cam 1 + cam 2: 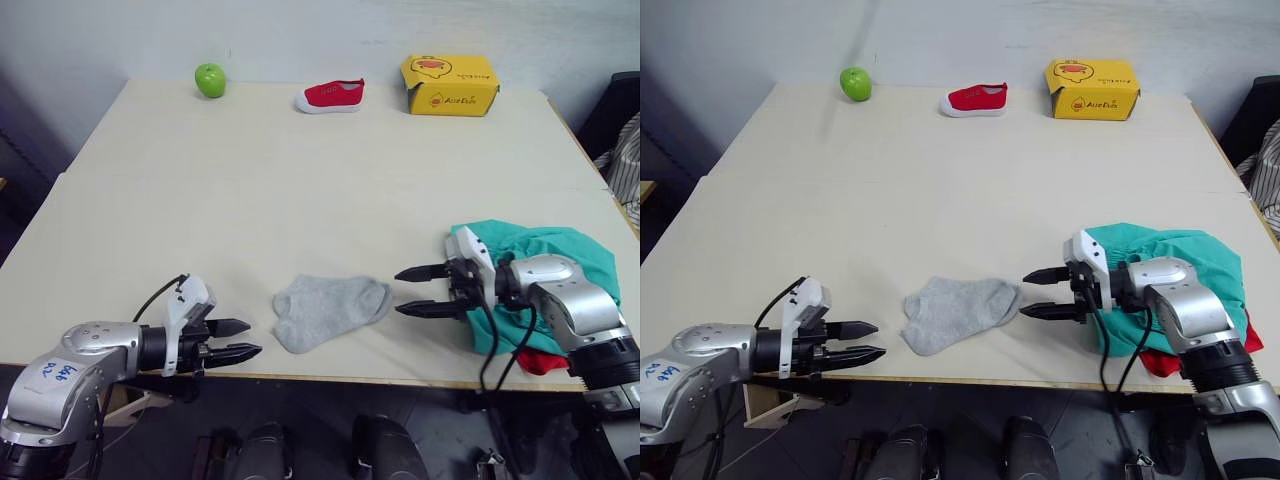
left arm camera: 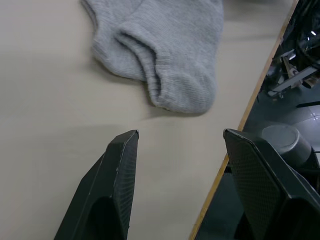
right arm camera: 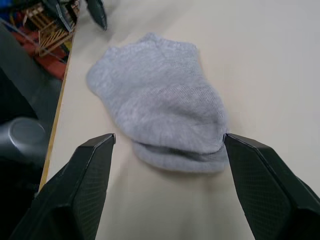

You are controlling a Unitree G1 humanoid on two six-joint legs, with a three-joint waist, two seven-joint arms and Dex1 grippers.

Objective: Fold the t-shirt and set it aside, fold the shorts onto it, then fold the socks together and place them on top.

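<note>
The light grey socks (image 1: 330, 310) lie stacked one on the other near the table's front edge, between my two grippers. My left gripper (image 1: 240, 339) is open, a short way left of the socks (image 2: 165, 55), with nothing between its fingers. My right gripper (image 1: 412, 290) is open just right of the socks (image 3: 160, 112), with its fingertips close to their toe end. The teal-green shorts (image 1: 545, 255) lie bunched at the right front of the table, under my right forearm. A bit of the red t-shirt (image 1: 540, 362) peeks out beneath them at the table edge.
At the table's far side stand a green apple (image 1: 210, 80), a small red shoe (image 1: 331, 96) and a yellow cardboard box (image 1: 450, 85). The table's front edge (image 1: 350, 380) runs close under both grippers. A striped cloth (image 1: 625, 160) shows beyond the right edge.
</note>
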